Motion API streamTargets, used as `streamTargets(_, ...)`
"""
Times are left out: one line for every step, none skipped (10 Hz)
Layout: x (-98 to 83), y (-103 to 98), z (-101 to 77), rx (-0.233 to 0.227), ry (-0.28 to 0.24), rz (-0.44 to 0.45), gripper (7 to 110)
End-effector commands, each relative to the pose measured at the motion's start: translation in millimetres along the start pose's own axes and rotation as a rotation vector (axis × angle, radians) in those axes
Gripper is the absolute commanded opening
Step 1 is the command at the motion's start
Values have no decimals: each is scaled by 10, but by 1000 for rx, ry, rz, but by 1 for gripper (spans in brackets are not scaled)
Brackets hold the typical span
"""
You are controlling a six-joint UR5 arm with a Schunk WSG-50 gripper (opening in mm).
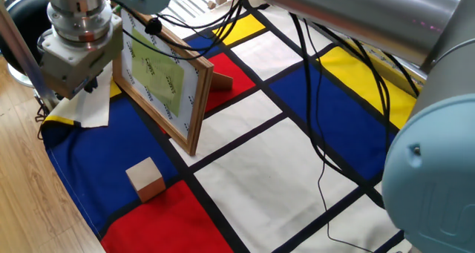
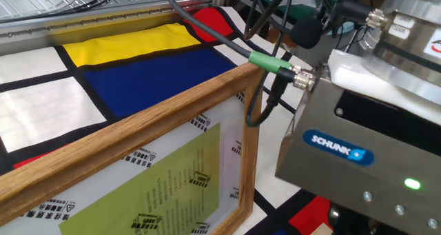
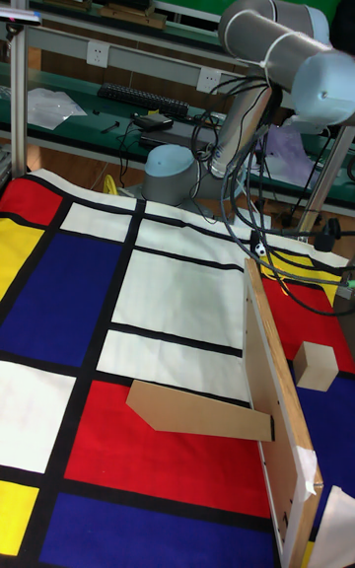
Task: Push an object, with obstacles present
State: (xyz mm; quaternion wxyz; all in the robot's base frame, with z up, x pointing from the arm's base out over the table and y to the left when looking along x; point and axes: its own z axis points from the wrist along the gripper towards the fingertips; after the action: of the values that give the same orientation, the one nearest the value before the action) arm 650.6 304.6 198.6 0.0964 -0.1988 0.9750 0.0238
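The object, a small tan wooden cube (image 1: 145, 179) (image 3: 316, 366), rests on the cloth at a blue and red patch near the table's front edge. My gripper (image 1: 72, 88) hangs above the far left corner, beside the left end of the picture frame (image 1: 159, 75) and well behind the cube. Its grey body (image 2: 358, 159) fills the right of the other fixed view, and its fingers are hidden. The frame (image 3: 281, 420) (image 2: 138, 173) stands upright between the cube and the reddish-brown flat piece (image 1: 223, 81) (image 3: 197, 410), which props it from behind.
A white sheet (image 1: 93, 108) lies under my gripper at the cloth's corner. Black cables (image 1: 319, 97) trail across the blue and white patches. The table edge and wooden floor (image 1: 30, 179) run along the left. The arm's base (image 3: 177, 174) is at the near side.
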Motion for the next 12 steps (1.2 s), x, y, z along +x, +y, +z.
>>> streamTargets(88, -171, -431, 3, 138, 17, 7)
streamTargets(2, -207, -710, -31, 159, 13, 7)
streamTargets(-116, -368, -906, -29, 133, -18, 7)
streamTargets(-171, -494, -992, -40, 96, -40, 7)
streamTargets(-133, -577, -1023, -52, 83, -28, 7)
streamTargets(12, -773, -983, -16, 100, -23, 7)
streamTargets(122, -908, -931, -2, 105, -31, 7)
streamTargets(227, -1041, -895, 3, 107, -42, 7)
streamTargets(331, -1163, -870, 4, 107, -63, 7)
streamTargets(446, -1292, -858, 29, 110, -75, 7)
streamTargets(526, -1383, -844, 60, 116, -83, 7)
streamTargets(572, -1456, -816, 81, 116, -97, 7)
